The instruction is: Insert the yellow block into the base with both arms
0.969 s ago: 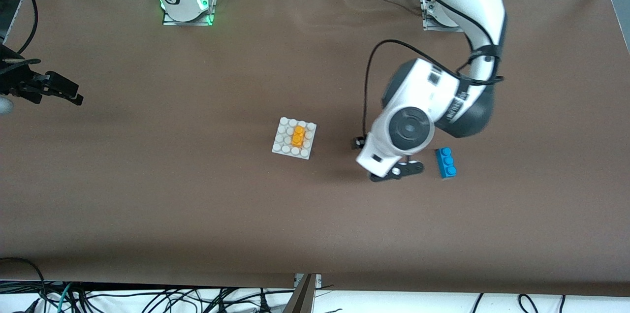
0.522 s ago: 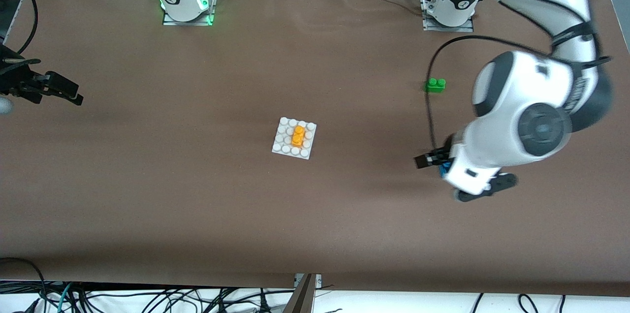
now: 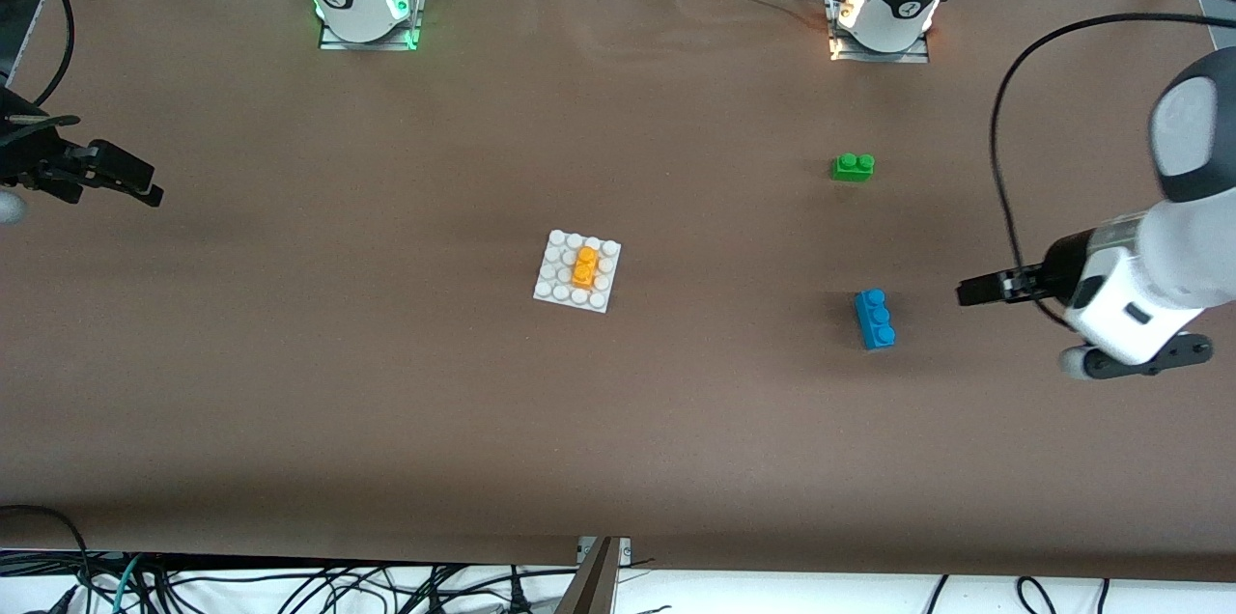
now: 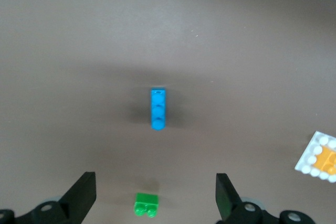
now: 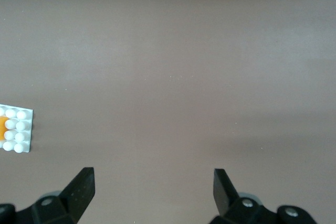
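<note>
left claw [image 3: 975, 291] has swung away past blue brick [image 3: 875, 319], empty.

The worktop [image 3: 386, 402] is a plain matte brown. On it the base [image 3: 552, 287] is white, patterned with a four-by-four grid of round white studs, and the yellow block [image 3: 584, 266] seated on it is orange-yellow. A two-stud brick [image 3: 854, 167] is bright green; a three-stud brick [image 3: 875, 319] is bright blue. The arms are white with black joint bands, and the left gripper [image 4: 155, 195] and right gripper [image 5: 152, 192] are black.
</note>
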Action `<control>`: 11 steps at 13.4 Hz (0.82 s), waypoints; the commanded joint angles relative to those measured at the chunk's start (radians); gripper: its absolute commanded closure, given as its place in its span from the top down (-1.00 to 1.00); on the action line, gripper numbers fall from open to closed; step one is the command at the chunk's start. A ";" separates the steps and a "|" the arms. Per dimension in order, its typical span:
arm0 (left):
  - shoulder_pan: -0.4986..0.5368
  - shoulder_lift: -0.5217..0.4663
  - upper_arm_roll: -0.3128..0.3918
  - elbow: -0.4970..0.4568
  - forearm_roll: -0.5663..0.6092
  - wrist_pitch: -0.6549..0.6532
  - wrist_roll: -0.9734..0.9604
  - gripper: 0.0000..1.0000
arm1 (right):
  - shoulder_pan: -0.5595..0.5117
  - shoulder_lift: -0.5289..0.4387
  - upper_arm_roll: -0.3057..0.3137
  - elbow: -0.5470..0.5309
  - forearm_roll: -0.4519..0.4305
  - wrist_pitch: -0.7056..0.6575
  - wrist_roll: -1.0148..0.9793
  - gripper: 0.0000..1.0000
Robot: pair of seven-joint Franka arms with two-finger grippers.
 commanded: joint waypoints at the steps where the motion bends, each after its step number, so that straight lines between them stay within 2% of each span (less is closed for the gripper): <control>1: 0.012 -0.226 -0.027 -0.323 0.044 0.118 0.079 1.00 | -0.013 -0.009 0.008 0.000 0.004 -0.014 -0.010 1.00; 3: 0.012 -0.287 -0.028 -0.427 0.068 0.175 0.079 1.00 | -0.013 -0.009 0.008 0.000 0.004 -0.014 -0.010 1.00; 5: 0.012 -0.330 -0.030 -0.485 0.102 0.194 0.077 1.00 | -0.011 -0.009 0.010 0.000 0.004 -0.014 -0.009 1.00; 7: 0.027 -0.379 -0.065 -0.557 0.131 0.220 0.074 1.00 | -0.011 -0.009 0.010 0.000 0.006 -0.014 -0.010 1.00; 11: 0.027 -0.387 -0.068 -0.560 0.148 0.189 0.065 1.00 | -0.011 -0.009 0.010 0.000 0.006 -0.013 -0.010 1.00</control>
